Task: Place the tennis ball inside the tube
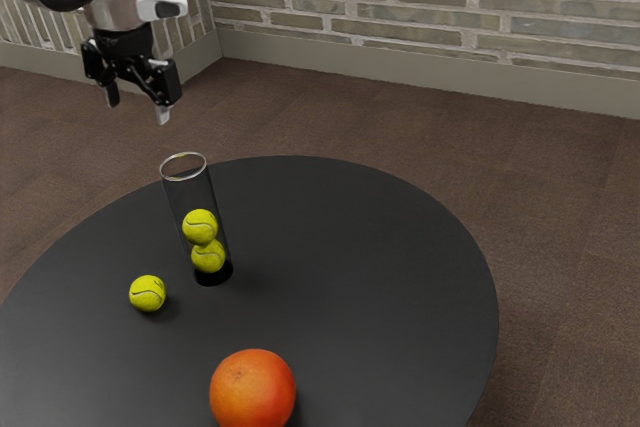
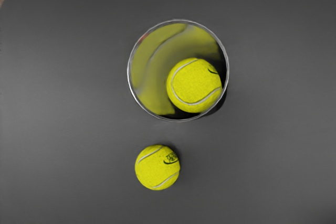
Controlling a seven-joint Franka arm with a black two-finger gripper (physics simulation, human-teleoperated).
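Our clear tube (image 1: 192, 193) holds an upper ball (image 1: 200, 226) and a lower ball (image 1: 208, 256); a loose ball (image 1: 147, 293) sits near it. Our gripper (image 1: 138, 111) has its jaws spread, released.

White-lined yellow ball (image 2: 157, 167), black table (image 1: 360, 267)

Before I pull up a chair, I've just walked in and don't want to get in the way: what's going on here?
Nothing is being handled right now: my gripper hangs open and empty, higher than the clear tube. Inside the tube, one tennis ball sits on another. A loose ball lies beside it on the table, probably next to go in. An orange fruit also rests there.
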